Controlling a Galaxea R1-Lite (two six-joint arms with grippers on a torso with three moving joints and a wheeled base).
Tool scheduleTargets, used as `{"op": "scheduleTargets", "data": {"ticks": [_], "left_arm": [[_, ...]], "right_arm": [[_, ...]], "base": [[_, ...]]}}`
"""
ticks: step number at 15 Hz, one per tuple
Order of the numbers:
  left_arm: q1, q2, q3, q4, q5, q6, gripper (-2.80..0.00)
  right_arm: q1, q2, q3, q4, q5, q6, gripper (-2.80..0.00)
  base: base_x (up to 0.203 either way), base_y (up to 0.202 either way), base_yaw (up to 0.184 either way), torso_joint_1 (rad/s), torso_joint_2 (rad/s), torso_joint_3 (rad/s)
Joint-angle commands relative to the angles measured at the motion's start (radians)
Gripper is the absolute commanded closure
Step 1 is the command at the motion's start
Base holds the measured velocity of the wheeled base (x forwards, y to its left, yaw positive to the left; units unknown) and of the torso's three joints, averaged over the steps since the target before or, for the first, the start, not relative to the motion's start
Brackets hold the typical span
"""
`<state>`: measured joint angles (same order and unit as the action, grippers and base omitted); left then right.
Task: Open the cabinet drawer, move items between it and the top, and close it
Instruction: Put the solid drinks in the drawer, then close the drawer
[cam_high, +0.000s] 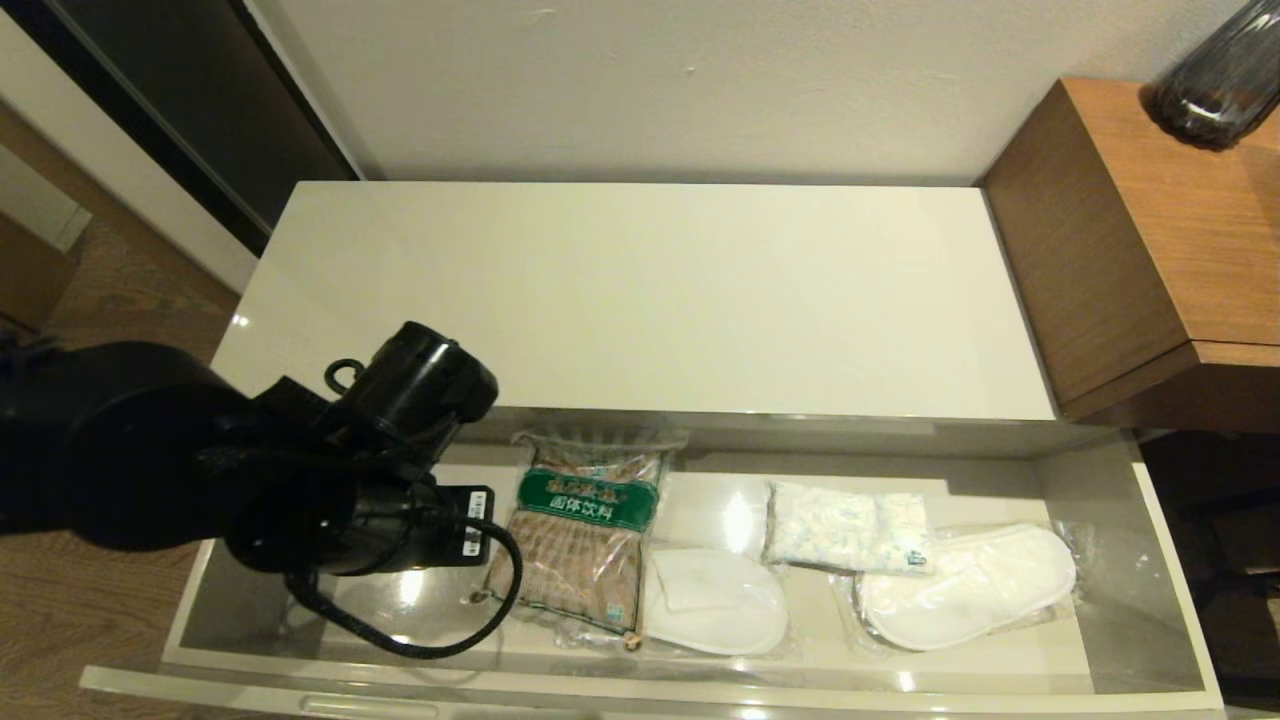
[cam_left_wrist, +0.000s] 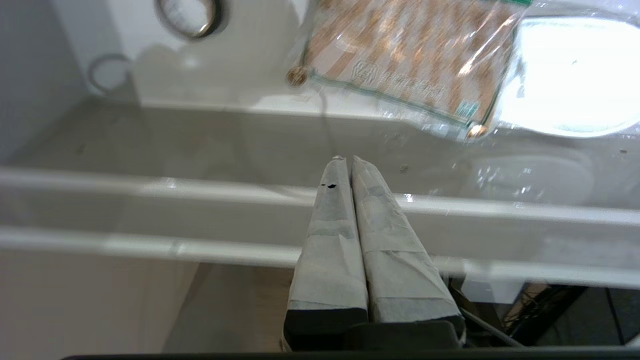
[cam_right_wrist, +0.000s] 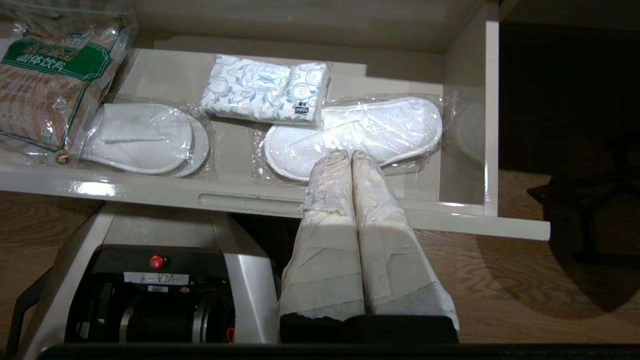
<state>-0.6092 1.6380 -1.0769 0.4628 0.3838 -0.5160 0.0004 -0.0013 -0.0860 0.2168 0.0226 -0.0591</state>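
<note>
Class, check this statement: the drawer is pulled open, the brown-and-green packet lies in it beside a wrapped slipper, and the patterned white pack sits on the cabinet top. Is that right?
Not quite. The patterned white pack is not on the cabinet top; it lies inside the open drawer, as the head view shows. The rest holds: the brown-and-green packet lies in the drawer beside a wrapped slipper.

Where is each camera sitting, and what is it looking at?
Head view: up on the robot's head, looking down at the top and open cabinet drawer; left arm shows.
Left wrist view: behind the shut left gripper, facing the drawer's front rail, tape roll beyond.
Right wrist view: behind the shut right gripper, before the drawer; robot's base shows.
All three share the brown-and-green packet.
</note>
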Motion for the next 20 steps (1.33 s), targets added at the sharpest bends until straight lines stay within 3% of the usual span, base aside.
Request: {"op": "scheduleTargets", "data": {"ticks": [1,3,7,10,11,13,16,20], "left_arm": [[0.005,-0.099,0.057,0.014,0.005,-0.041,0.0],[0.026,-0.157,0.132,0.041,0.008,-0.134,0.0],[0.039,-0.218,0.212,0.048,0.004,-0.165,0.0],[0.014,-0.331,0.247,0.152,-0.019,-0.194,0.0],[0.001,-0.355,0.292,0.154,-0.05,-0.231,0.0],[-0.016,-0.306,0.475,0.05,-0.094,-0.282,0.0],[-0.028,-0.183,0.697,-0.3,-0.122,-0.315,0.0],[-0.03,0.026,0.805,-0.545,-0.119,-0.321,0.0]], "right_arm": [[0.0,0.001,0.0,0.001,0.0,-0.001,0.0],[0.0,0.001,0.0,0.001,0.0,-0.001,0.0],[0.0,0.001,-0.001,0.001,0.0,-0.001,0.0],[0.0,0.001,0.0,0.001,0.0,-0.001,0.0],[0.0,0.001,0.0,0.001,0.0,-0.001,0.0],[0.0,0.001,0.0,0.001,0.0,-0.002,0.0],[0.0,0.001,0.0,0.002,0.0,-0.001,0.0],[0.0,0.001,-0.001,0.001,0.0,-0.001,0.0]], "base": [[0.0,0.0,0.0,0.0,0.0,0.0],[0.0,0.0,0.0,0.0,0.0,0.0],[0.0,0.0,0.0,0.0,0.0,0.0],[0.0,0.0,0.0,0.0,0.0,0.0],[0.0,0.0,0.0,0.0,0.0,0.0],[0.0,0.0,0.0,0.0,0.0,0.0],[0.0,0.0,0.0,0.0,0.0,0.0],[0.0,0.0,0.0,0.0,0.0,0.0]]}}
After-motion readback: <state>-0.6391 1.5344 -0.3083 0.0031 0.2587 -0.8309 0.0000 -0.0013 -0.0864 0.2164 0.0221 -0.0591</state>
